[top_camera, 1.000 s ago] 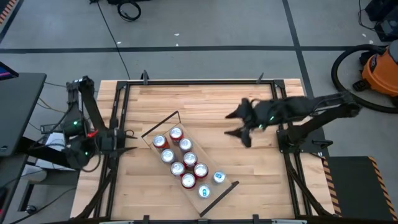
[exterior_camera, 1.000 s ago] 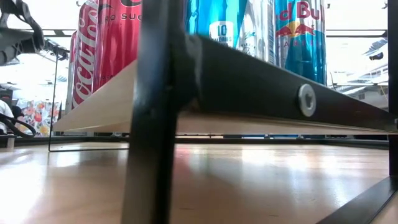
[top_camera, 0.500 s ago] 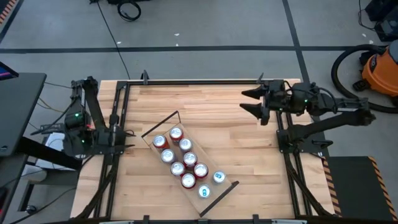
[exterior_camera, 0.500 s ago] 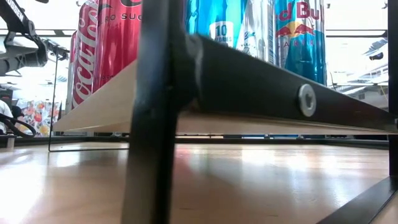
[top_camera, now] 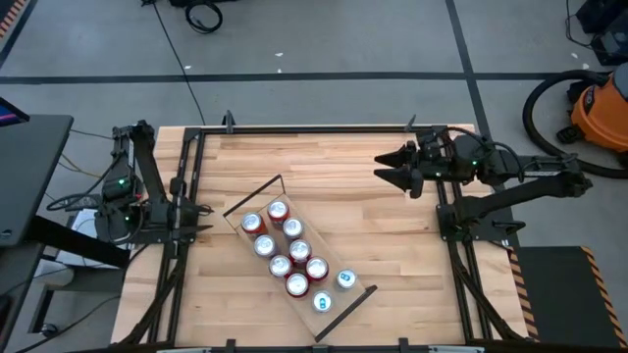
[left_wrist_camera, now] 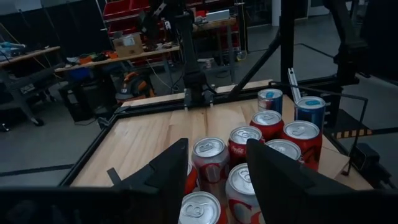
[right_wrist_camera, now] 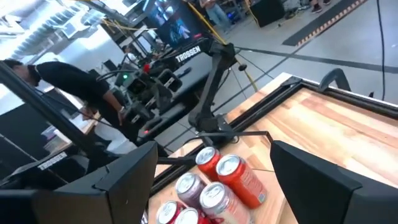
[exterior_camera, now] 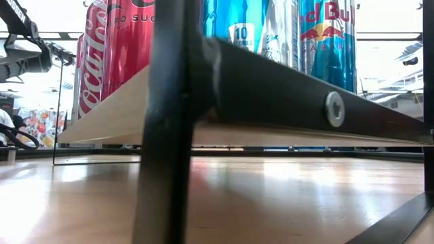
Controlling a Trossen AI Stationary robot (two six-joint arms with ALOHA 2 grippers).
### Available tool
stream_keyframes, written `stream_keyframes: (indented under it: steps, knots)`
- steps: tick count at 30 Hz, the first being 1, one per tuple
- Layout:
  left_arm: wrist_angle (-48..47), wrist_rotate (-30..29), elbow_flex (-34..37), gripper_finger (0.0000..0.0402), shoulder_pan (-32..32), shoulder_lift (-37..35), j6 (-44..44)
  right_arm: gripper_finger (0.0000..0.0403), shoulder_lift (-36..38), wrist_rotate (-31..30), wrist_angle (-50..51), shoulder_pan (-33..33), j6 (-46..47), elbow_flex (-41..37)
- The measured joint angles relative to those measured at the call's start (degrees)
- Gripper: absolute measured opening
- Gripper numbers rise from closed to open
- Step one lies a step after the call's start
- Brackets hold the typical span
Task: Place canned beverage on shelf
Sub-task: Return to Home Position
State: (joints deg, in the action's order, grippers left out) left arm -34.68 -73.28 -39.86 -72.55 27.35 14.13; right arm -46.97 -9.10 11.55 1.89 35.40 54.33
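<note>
A long pale wood shelf (top_camera: 345, 302) with black end rods sits slantwise on the slatted wooden tabletop (top_camera: 334, 162), carrying upright red, silver and blue drink cans (top_camera: 299, 249). The right gripper (top_camera: 381, 167) hangs released near the table's right edge. The left gripper (top_camera: 201, 220) waits at the left edge, fingers parted.

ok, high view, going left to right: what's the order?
left gripper, open, at the table's left edge → shelf holding the cans → right gripper, open, at the table's right side → orange vacuum on the floor beyond the table
</note>
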Motion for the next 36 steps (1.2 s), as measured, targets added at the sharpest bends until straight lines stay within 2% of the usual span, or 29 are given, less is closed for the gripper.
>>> stream_keyframes:
  steps: [7, 10, 16, 19, 23, 25, 32, 36]
  knots:
    - [0.7, -1.24, 0.0, 0.0172, 0.49, 0.02, 0.06, 0.0323, -2.09, -0.24, -4.66, -0.24, 4.6, 0.0]
    - [0.75, -1.86, 0.0, 0.0172, 1.86, 0.01, 2.13, 0.0323, -2.18, 4.38, -4.22, -0.91, 4.7, -0.04]
    - [7.33, -0.75, 4.66, 0.0171, 4.51, -0.04, 0.42, 0.0323, -0.25, 6.1, -9.46, -2.02, 4.25, -6.59]
    - [14.34, 4.27, 7.45, 0.0171, 5.81, -0.11, -3.75, 0.0323, 3.17, 8.74, -17.56, -3.59, 4.65, -12.72]
    - [26.13, 15.23, 10.42, 0.0171, 8.35, -0.75, -11.24, 0.0323, 8.4, 15.61, -37.37, -4.6, 0.94, -23.11]
    - [30.03, 18.91, 11.6, 0.0171, 10.0, -1.7, -14.42, 0.0323, 10.82, 16.64, -44.25, -5.01, 0.5, -27.85]
    - [40.66, 29.93, 17.51, 0.0171, 17.89, -7.51, -17.14, 0.0323, 19.14, 16.45, -48.09, -6.71, 1.93, -39.1]
    - [44.52, 31.21, 20.35, 0.0171, 21.81, -9.62, -14.99, 0.0323, 23.64, 17.96, -50.54, -7.74, 1.85, -43.13]
